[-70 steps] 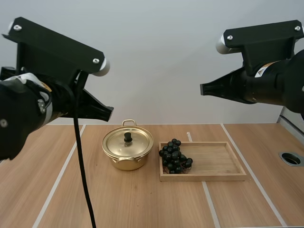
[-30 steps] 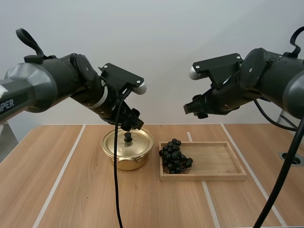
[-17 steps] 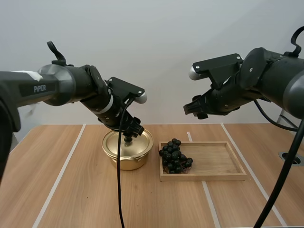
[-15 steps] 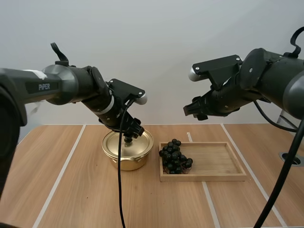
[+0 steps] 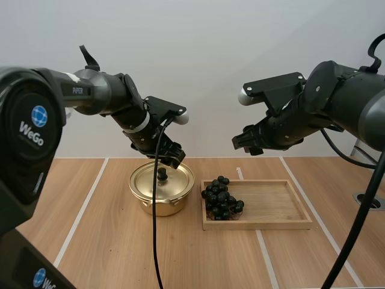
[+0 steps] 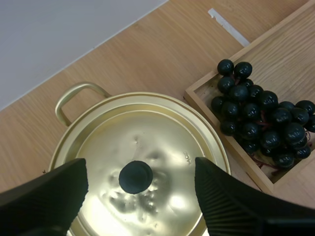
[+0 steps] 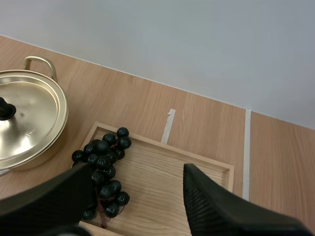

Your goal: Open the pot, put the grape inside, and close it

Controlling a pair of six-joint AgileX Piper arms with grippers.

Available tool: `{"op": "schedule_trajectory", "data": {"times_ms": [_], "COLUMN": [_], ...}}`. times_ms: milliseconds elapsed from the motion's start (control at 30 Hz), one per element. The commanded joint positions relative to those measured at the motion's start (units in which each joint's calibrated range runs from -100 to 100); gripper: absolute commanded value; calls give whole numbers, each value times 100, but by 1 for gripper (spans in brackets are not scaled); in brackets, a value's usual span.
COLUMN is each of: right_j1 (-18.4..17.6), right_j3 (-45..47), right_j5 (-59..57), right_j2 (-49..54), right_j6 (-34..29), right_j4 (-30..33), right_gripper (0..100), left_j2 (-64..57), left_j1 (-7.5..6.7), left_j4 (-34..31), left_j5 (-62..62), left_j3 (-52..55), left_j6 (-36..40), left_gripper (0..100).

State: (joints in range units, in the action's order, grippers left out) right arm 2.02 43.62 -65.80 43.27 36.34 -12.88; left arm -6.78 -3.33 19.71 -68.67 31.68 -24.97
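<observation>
On the desk [image 5: 108, 241], pot [image 5: 161, 191] is lidded, grapes [image 5: 221, 197] in wooden tray [image 5: 277, 208] just beside it, so no step done yet: left end effector [image 6: 140, 169] spread open over lid knob [image 6: 135, 176], right end effector [image 5: 243, 143] open above tray.

Wooden tray [image 5: 274, 206] on table [image 5: 108, 244]; white stripes [image 5: 76, 223] across tabletop; round hole [image 5: 368, 200] near right edge.

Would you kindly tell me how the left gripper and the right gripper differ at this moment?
The left gripper hovers close over the pot lid, its fingers either side of the black knob; the right gripper hangs well above the tray that holds the grapes. The left gripper is the lower one, the right gripper the higher. Both are open and hold nothing.
</observation>
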Motion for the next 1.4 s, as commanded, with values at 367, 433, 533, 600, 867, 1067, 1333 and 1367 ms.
{"op": "schedule_trajectory", "data": {"times_ms": [367, 433, 533, 600, 867, 1067, 1333, 1367], "right_j1": [-6, -6, -6, -6, -6, -6, -6, -6], "right_j3": [-38, -38, -38, -38, -38, -38, -38, -38], "right_j5": [-24, -24, -24, -24, -24, -61, -80, -80], "right_j2": [22, 22, 22, 22, 22, 22, 22, 22], "right_j6": [57, 57, 57, 57, 57, 57, 57, 57], "right_j4": [-6, -6, -6, -6, -6, -6, -6, -6], "right_gripper": [90, 90, 90, 90, 90, 90, 90, 90], "left_j2": [557, 557, 584, 630, 878, 913, 1132, 1132], "left_j1": [-29, -29, -29, -29, -29, -29, -29, -29], "left_j4": [-410, -410, -410, -410, -410, -374, -374, -374], "left_j5": [-184, -163, -58, -42, -11, 103, 103, 103], "left_j3": [-201, -201, -201, -201, -261, -349, -349, -349], "left_j6": [323, 325, 325, 325, 301, 292, 242, 218], "left_gripper": [100, 100, 100, 100, 100, 100, 100, 100]}}
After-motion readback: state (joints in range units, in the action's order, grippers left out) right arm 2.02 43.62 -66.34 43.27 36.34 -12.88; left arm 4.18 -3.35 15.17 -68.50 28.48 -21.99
